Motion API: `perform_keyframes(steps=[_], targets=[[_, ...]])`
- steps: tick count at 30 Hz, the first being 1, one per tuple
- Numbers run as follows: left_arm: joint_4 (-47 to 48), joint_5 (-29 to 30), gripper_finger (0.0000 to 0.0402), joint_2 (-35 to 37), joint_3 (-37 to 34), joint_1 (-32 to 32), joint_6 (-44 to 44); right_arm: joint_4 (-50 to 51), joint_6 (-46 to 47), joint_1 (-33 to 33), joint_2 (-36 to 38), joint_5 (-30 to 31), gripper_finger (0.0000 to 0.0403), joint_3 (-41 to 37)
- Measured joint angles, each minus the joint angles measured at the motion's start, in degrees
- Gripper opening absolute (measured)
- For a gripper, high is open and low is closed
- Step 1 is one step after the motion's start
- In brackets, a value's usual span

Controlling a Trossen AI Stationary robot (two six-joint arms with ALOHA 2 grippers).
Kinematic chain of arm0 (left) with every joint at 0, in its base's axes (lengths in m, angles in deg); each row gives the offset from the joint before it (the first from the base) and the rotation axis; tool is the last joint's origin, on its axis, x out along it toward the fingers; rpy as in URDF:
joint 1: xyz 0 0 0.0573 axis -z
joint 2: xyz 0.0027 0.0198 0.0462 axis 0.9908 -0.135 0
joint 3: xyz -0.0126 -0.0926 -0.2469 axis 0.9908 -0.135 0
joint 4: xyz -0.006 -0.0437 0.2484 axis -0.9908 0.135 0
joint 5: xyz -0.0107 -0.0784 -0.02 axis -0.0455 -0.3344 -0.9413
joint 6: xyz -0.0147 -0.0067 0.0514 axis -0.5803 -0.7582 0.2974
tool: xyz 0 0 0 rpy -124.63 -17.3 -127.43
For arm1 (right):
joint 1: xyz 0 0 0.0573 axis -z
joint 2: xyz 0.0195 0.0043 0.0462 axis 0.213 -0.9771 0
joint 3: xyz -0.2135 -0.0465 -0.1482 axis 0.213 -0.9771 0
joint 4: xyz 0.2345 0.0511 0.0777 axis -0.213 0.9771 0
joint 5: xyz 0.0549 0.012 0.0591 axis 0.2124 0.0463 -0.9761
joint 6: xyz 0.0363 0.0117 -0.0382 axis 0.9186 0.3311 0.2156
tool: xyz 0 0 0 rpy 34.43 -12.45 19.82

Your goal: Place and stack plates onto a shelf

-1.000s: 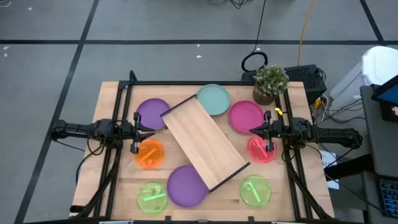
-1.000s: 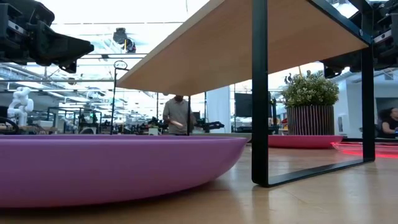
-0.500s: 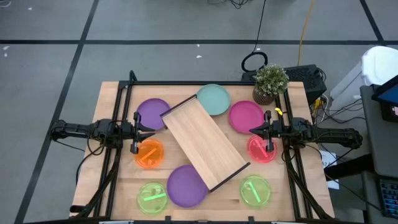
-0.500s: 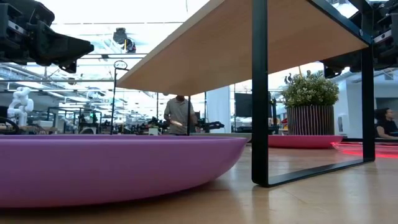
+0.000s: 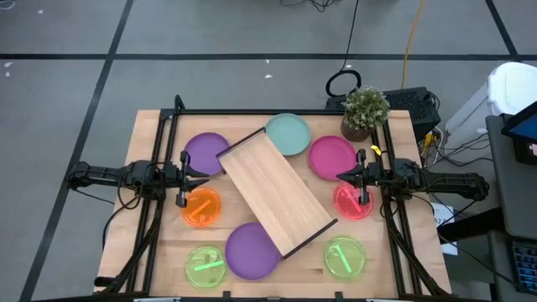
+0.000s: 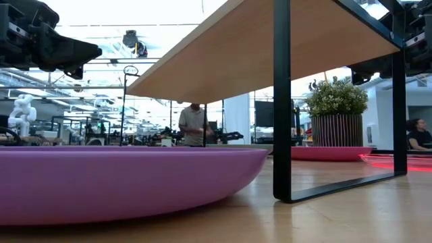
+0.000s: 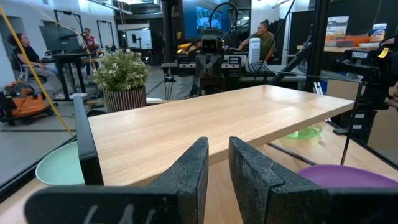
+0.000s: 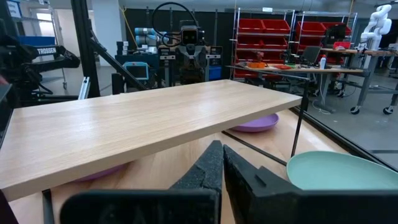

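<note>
Right now nothing is stacked: the shelf (image 5: 277, 192) stands bare and slantwise mid-counter, plates ringed around it. My left pincer (image 5: 181, 179) hovers empty by the orange plate (image 5: 201, 207), fingers a narrow gap apart; my right pincer (image 5: 361, 178) is pressed together over the red plate (image 5: 352, 201). I judge these plastic plates light, stiff and slippery, so I'd pinch a raised rim.

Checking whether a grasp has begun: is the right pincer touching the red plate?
Apart. In the high view the right pincer hangs shut over the red plate, and the right wrist view shows its fingers level with the shelf top, holding nothing.
</note>
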Motion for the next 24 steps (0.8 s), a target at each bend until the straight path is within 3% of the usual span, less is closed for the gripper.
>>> perform_keyframes(steps=[10,15,24], targets=[[0.0,0.0,0.0069,0.0,0.0,0.0,0.0,0.0,-0.9,0.0,0.0,0.0,0.0000,0.0],[0.0,0.0,0.0069,0.0,0.0,0.0,0.0,-0.1,-7.9,0.0,-0.1,0.1,0.0000,0.0],[0.0,0.0,0.0069,0.0,0.0,0.0,0.0,-4.0,-5.9,0.0,-0.7,3.0,0.0000,0.9]])
